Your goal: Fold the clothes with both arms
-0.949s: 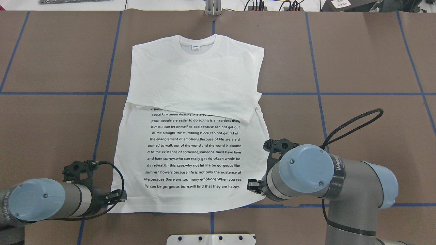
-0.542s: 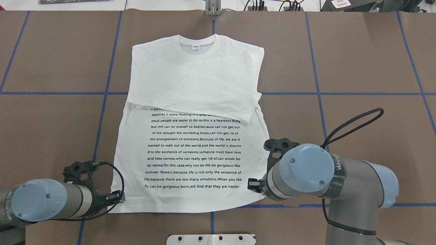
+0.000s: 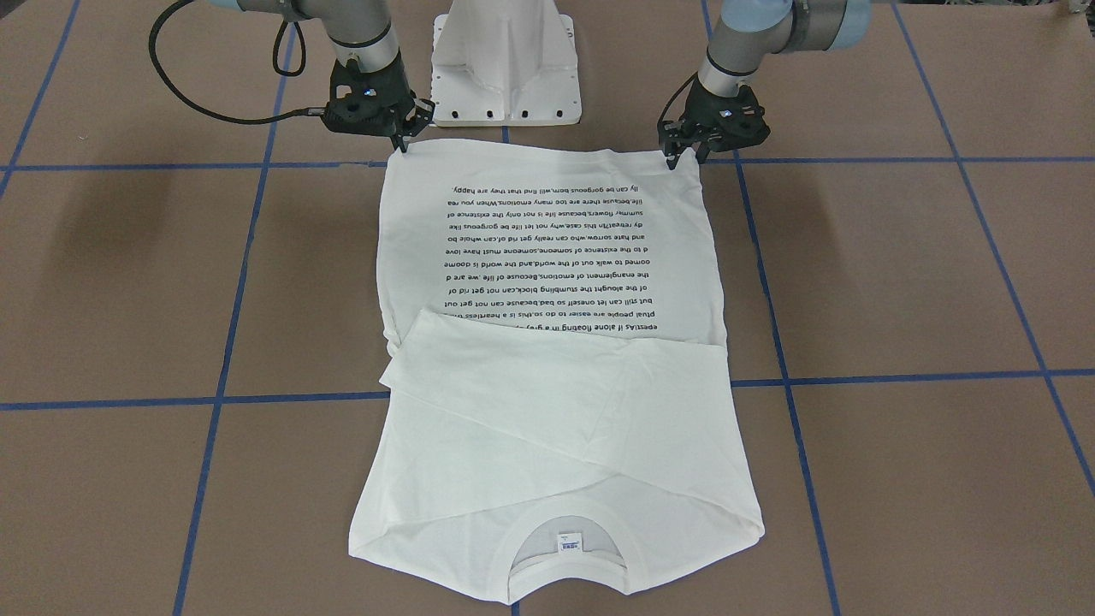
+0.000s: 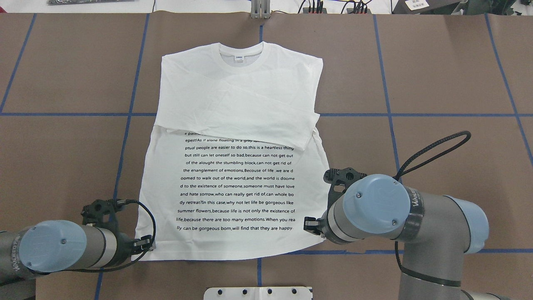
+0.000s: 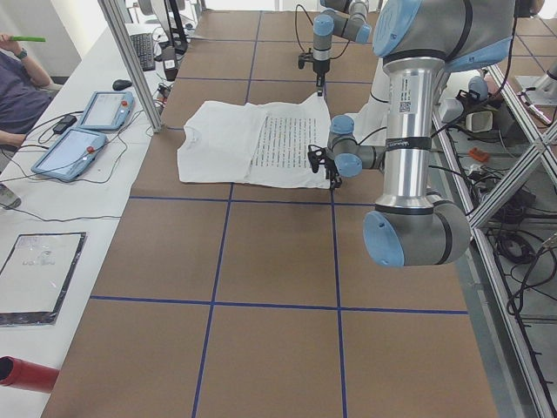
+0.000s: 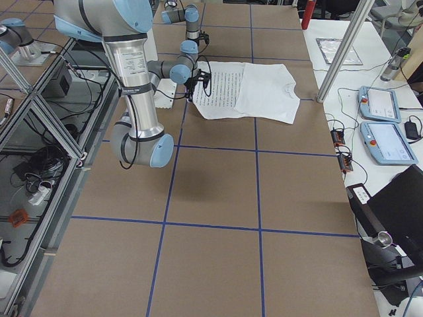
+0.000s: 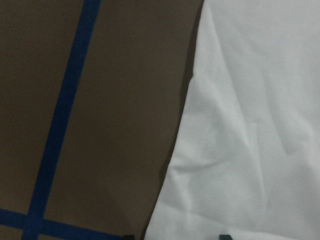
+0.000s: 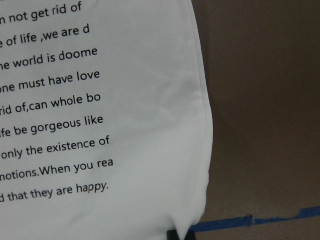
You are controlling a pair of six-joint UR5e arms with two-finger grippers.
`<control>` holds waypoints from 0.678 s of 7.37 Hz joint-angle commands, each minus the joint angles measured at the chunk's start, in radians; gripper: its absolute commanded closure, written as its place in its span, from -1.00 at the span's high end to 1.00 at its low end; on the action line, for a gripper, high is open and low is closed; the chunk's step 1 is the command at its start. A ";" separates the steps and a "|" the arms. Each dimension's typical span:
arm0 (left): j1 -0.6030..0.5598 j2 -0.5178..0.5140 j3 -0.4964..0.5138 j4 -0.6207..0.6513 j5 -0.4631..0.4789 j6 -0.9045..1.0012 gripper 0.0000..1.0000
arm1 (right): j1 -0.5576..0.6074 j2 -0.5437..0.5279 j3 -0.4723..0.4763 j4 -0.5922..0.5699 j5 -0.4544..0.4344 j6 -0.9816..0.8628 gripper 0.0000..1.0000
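The white T-shirt (image 4: 233, 104) lies flat on the brown table, collar far from me, sleeves folded across the chest, black text block toward me; it also shows in the front view (image 3: 547, 411). My left gripper (image 4: 146, 246) is low at the near-left hem corner (image 3: 684, 159). Its wrist view shows two fingertips apart at the frame's bottom, straddling the shirt's edge (image 7: 250, 125). My right gripper (image 4: 310, 227) is at the near-right hem corner (image 3: 400, 145). Its wrist view shows it shut on the puckered hem (image 8: 150, 100).
The white pedestal base (image 3: 505, 68) stands at the table's near edge between the arms. Blue tape lines (image 4: 387, 114) grid the brown table. Two tablets (image 5: 87, 131) and cables lie on the side bench beyond the shirt's collar end.
My left arm has barely moved, its gripper still at the hem corner. My right arm has barely shifted. The shirt has not moved.
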 commanded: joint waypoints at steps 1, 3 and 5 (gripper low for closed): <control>0.001 -0.012 0.002 0.018 0.000 0.000 0.11 | 0.002 0.000 0.000 0.000 0.002 0.001 -1.00; 0.001 -0.012 0.002 0.018 -0.002 0.000 -0.11 | 0.005 0.000 0.000 0.000 0.002 0.001 -1.00; 0.001 -0.013 -0.006 0.018 -0.005 0.000 -0.54 | 0.008 -0.001 0.000 0.000 0.002 0.000 -1.00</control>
